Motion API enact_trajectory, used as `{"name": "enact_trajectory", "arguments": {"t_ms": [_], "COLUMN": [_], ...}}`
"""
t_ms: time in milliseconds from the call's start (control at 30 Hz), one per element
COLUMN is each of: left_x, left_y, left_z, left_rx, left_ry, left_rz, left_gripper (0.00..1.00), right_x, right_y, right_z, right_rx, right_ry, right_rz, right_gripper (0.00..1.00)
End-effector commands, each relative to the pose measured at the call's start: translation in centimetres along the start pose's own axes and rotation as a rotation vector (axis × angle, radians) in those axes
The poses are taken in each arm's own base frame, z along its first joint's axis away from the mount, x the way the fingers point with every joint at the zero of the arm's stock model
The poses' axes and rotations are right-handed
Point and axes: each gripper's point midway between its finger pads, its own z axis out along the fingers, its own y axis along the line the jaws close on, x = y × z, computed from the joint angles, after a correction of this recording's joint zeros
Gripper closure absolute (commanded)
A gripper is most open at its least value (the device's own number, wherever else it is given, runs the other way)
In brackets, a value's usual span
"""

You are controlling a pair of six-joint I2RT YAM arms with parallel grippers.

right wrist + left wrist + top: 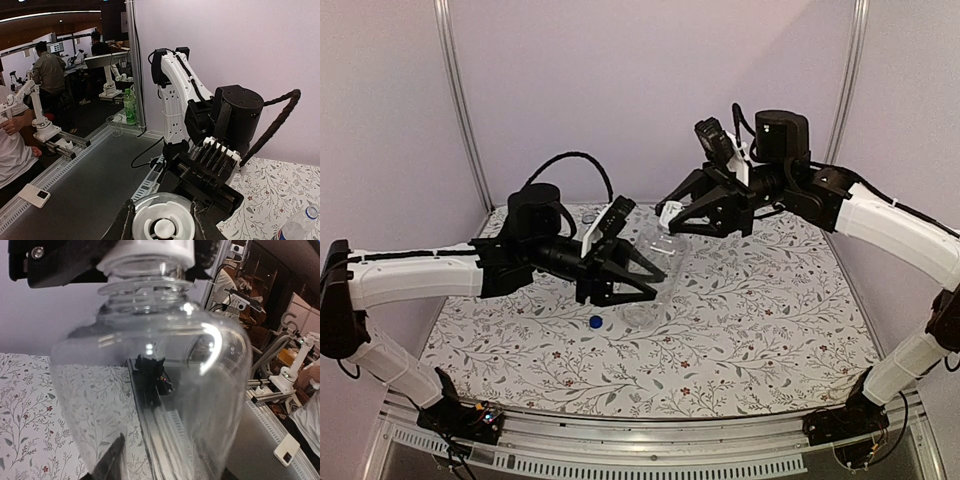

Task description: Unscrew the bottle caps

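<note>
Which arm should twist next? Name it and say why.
Right. The right gripper is shut on the white cap, while the left gripper holds the bottle body, bracing it.

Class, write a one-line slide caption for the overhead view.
Left gripper holds a clear bottle while right gripper clamps its white cap; a blue cap lies on the patterned cloth.

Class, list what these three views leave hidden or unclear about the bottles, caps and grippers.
- Top view: clear bottle partly covered by left gripper and right gripper; cap threads unseen.
- Top view: blue cap too small to tell which side is up.
- Left wrist: own fingers mostly cut off by the bottom edge.
- Right wrist: white cap hides the bottle beneath.
- Right wrist: second bottle cut by the corner, label unreadable.
</note>
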Motion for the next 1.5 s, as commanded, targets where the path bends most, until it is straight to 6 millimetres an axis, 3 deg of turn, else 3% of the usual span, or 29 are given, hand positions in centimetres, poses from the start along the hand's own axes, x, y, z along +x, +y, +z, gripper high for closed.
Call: {"name": "enact_trajectory", "arguments": {"t_ms": [0, 100, 200, 300, 400, 567, 733, 900, 1067, 1467], "left_x": [-4.1, -4.3, -4.5, -4.6, -5.0, -6.1, -7.0, -6.4, -5.0, -3.6], "left_y": [-1.6, -0.3, 1.3, 3.0, 5.3, 8.3, 10.8, 13.1, 14.0, 14.4], "left_z": [-0.6, -0.7, -0.9, -1.2, -1.9, -3.5, -5.1, -5.4, -5.2, -5.2], "left_rx": [0.100, 0.020, -0.085, -0.190, -0.334, -0.548, -0.739, -0.907, -0.959, -0.976], "left_ry": [-0.078, -0.094, -0.103, -0.111, -0.123, -0.156, -0.192, -0.156, -0.127, -0.085], "left_rz": [0.077, 0.070, 0.072, 0.070, 0.070, 0.062, 0.064, 0.112, 0.109, 0.123], "left_gripper": [0.72, 0.72, 0.73, 0.73, 0.73, 0.73, 0.73, 0.73, 0.73, 0.74], "right_x": [0.2, 0.1, 0.0, -0.5, -1.6, -3.9, -5.7, -6.6, -5.7, -3.0], "right_y": [-0.1, -1.1, -2.5, -3.1, -4.1, -6.6, -9.6, -11.8, -13.5, -15.8], "right_z": [-0.9, -1.3, -1.7, -2.2, -2.9, -5.1, -8.8, -10.9, -10.2, -6.1], "right_rx": [-0.059, 0.002, 0.114, 0.200, 0.302, 0.546, 0.843, 1.000, 0.993, 0.912], "right_ry": [0.000, 0.006, 0.017, 0.013, -0.001, -0.048, -0.111, -0.154, -0.172, -0.075], "right_rz": [-0.006, 0.011, 0.028, 0.015, 0.036, 0.101, 0.169, 0.214, 0.247, 0.291], "right_gripper": [0.74, 0.66, 0.44, 0.12, 0.02, 0.01, 0.01, 0.01, 0.02, 0.16]}}
